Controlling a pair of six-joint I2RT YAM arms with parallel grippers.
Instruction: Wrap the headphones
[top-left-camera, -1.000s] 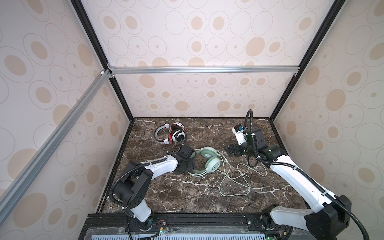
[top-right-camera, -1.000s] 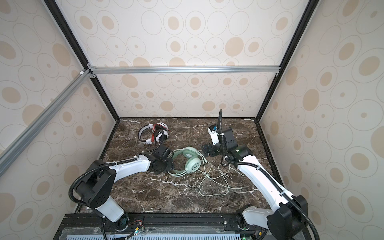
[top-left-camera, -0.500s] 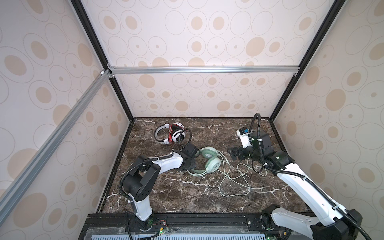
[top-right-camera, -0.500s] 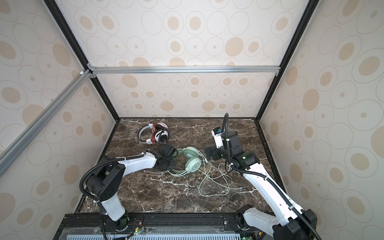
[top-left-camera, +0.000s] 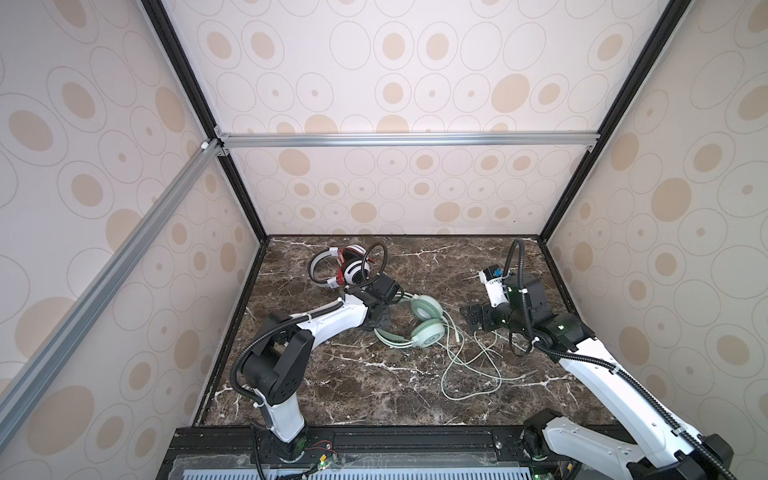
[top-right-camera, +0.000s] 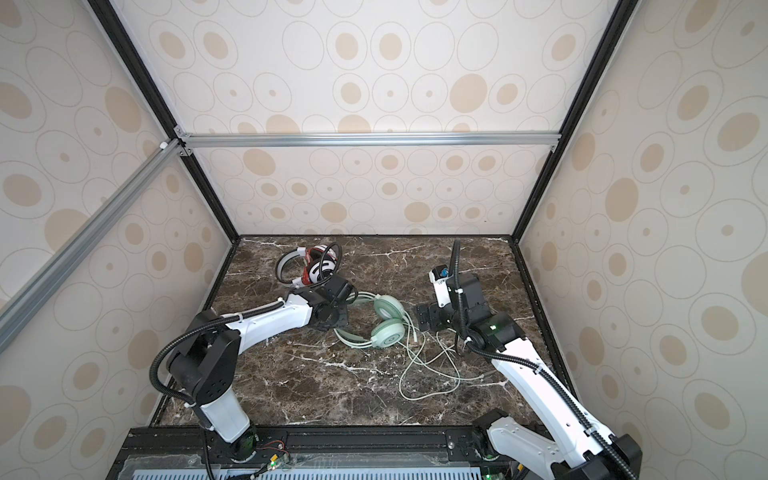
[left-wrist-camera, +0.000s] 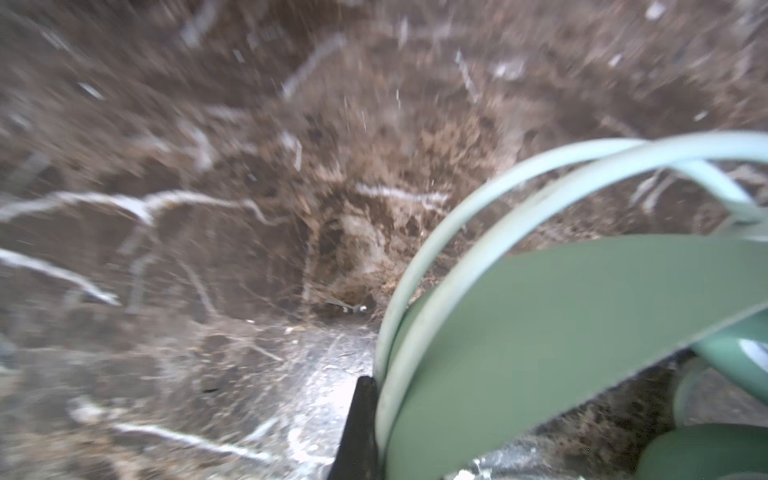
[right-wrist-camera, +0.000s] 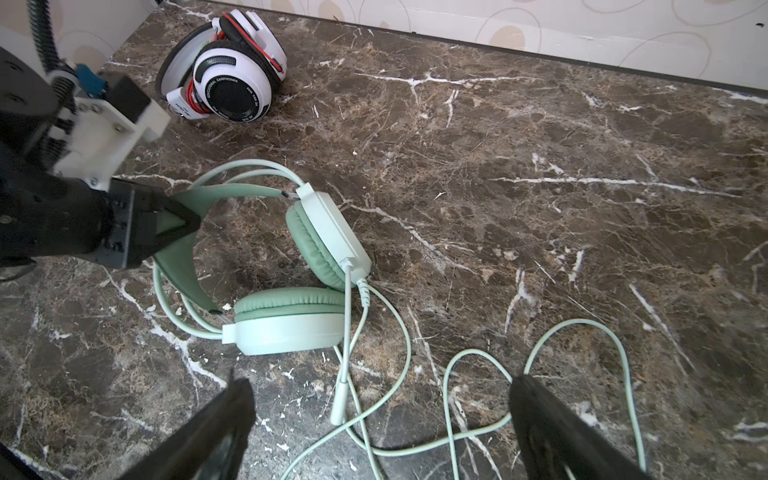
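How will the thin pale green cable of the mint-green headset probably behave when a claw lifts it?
Probably floppy: the thin pale green cable lies in loose, crossing loops on the marble table, so it should sag and may tangle. Likely light, being so thin. One end runs into the mint-green headset, so a hard pull might drag it.

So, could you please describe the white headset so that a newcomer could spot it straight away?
Find the dark marble tabletop and look to its far left corner, near the back wall. The white headset lies there. Unlike the mint-green headset nearer the middle, it has white cups ringed in black, with red accents.
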